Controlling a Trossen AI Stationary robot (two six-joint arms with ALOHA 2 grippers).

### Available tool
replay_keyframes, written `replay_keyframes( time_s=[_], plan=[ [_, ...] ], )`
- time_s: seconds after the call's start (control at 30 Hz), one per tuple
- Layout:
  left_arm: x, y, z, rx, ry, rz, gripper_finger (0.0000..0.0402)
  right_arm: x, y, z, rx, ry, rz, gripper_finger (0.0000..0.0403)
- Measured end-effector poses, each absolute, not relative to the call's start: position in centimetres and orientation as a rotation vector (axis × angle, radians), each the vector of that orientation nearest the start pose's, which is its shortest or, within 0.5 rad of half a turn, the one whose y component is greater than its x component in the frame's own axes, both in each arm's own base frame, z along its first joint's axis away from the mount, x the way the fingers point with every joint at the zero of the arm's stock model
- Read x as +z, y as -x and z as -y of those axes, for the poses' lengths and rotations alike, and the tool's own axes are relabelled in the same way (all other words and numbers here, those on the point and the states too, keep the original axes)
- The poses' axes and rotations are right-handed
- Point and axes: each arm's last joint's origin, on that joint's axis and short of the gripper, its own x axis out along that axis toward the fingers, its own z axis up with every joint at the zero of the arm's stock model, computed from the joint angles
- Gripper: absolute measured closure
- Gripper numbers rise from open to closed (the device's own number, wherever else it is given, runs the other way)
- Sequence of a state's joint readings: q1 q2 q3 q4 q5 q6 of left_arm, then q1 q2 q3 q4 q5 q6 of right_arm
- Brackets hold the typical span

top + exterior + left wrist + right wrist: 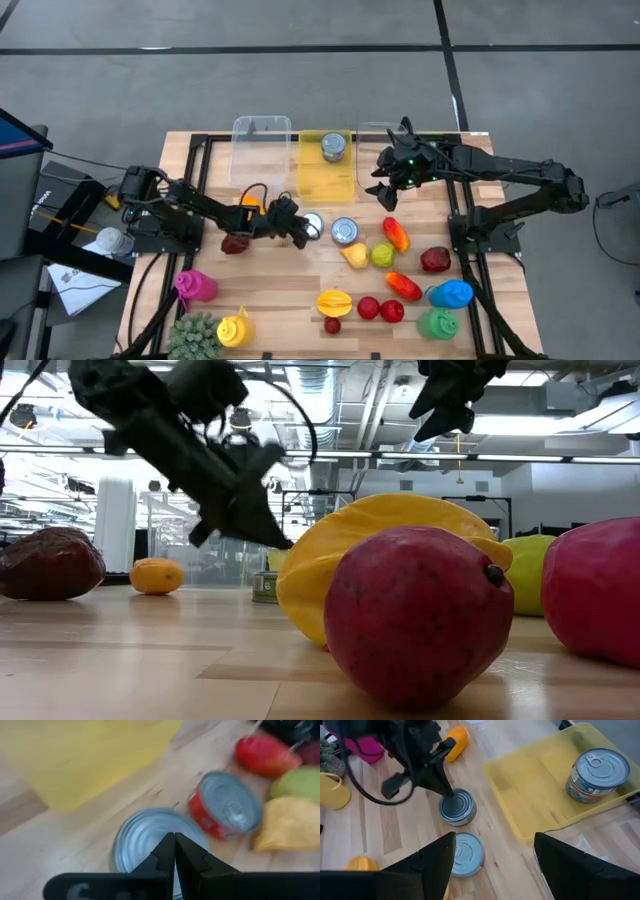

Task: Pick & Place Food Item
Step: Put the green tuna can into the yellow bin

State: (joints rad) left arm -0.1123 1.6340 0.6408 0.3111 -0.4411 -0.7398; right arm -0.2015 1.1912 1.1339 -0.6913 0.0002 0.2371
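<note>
Approach step: the left gripper, fingers pressed together and empty, moves with its tips just above the upright silver can beside the yellow tray, so grasping would require spreading first; the right gripper, fingers spread and empty, waits above the table near the tray's edge.

can in tray | two cans beside fruit

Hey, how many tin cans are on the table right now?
3. One can stands in the yellow tray. Two are on the wood: one under the shut left gripper, the other beside it, toward the fruit. More may be hidden.
</note>
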Motion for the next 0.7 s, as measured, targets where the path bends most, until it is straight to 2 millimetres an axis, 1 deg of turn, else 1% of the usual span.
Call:
replay_keyframes(
  time_s=[0.1, 0.2, 0.33, 0.5, 0.6, 0.7],
  plan=[
    [12.3, -29.5, 2.4, 0.519, 0.537, -0.551, 0.0402, 32.9, -23.6, 4.8, -0.281, -0.301, -0.722, 0.0138],
    [11.6, -29.2, 3.5, 0.499, 0.573, -0.555, 0.0402, 32.8, -23.6, 4.8, -0.282, -0.302, -0.728, 0.0138],
    [11.1, -28.2, 5.5, 0.524, 0.600, -0.536, 0.0401, 32.8, -23.6, 4.9, -0.281, -0.297, -0.729, 0.0138],
    [9.5, -26.2, 6.6, 0.604, 0.661, -0.470, 0.0401, 32.5, -23.9, 4.9, -0.269, -0.265, -0.743, 0.0138],
    [8.6, -25.5, 6.7, 0.638, 0.717, -0.428, 0.0401, 31.8, -24.9, 4.7, -0.229, -0.202, -0.770, 0.0138],
    [8.2, -25.5, 6.7, 0.639, 0.757, -0.399, 0.0401, 30.2, -26.6, 4.3, -0.160, -0.135, -0.833, 0.0138]
  ],
)
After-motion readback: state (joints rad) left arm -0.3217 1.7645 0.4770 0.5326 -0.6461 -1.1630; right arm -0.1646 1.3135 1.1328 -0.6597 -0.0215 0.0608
